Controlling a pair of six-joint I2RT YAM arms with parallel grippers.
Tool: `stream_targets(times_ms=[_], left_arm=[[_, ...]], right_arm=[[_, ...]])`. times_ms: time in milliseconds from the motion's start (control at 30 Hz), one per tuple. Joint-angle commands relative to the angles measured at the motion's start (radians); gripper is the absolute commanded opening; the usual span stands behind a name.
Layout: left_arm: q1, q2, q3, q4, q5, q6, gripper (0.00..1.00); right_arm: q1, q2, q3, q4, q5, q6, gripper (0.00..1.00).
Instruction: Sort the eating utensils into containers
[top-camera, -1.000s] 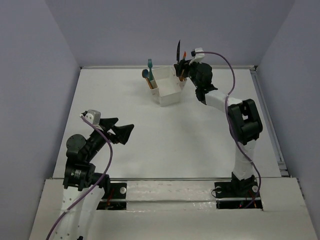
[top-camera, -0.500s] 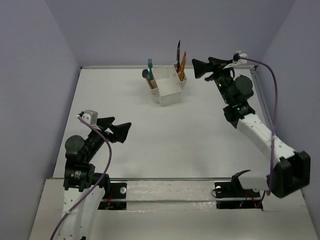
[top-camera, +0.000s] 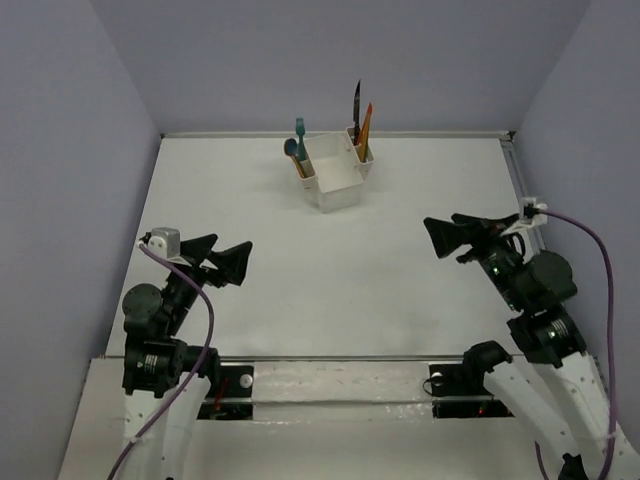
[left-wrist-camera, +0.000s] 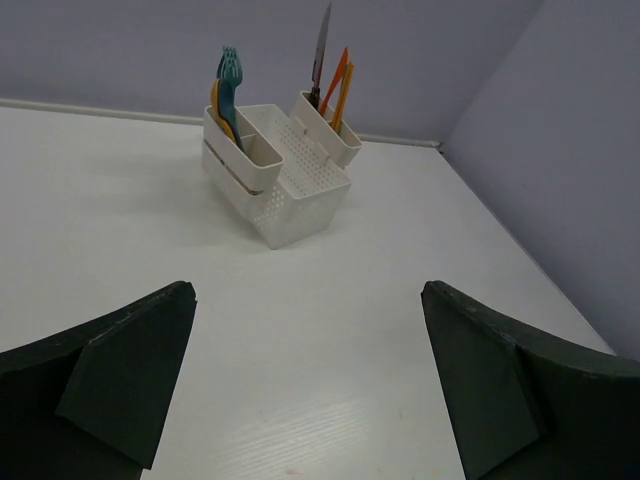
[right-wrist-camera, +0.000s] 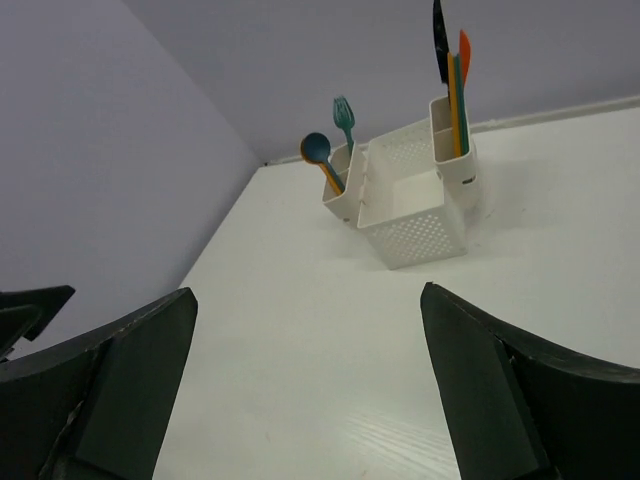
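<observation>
Utensils are stood in a white plastic caddy (top-camera: 335, 188); both pincers are spread wide and grip nothing.
The caddy is set far back on the white surface (top-camera: 330, 290), well apart from the left pincer (left-wrist-camera: 305, 300) and right pincer (right-wrist-camera: 308, 300). A teal fork (top-camera: 299, 128) and blue spoon (top-camera: 291, 148) are held in its left slot, a dark-handled steel knife (top-camera: 355, 100) and orange plastic knife (top-camera: 366, 118) in its right.
</observation>
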Motion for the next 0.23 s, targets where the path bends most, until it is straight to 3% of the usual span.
stream_targets(times_ms=[0, 200], left_arm=[[0.006, 0.013, 0.086, 0.07, -0.036, -0.075, 0.99], [0.006, 0.049, 0.129, 0.089, -0.027, -0.106, 0.99]], right_arm=[[0.008, -0.219, 0.017, -0.193, 0.068, -0.027, 1.0], [0.008, -0.279, 0.037, -0.302, 0.134, -0.057, 1.0]])
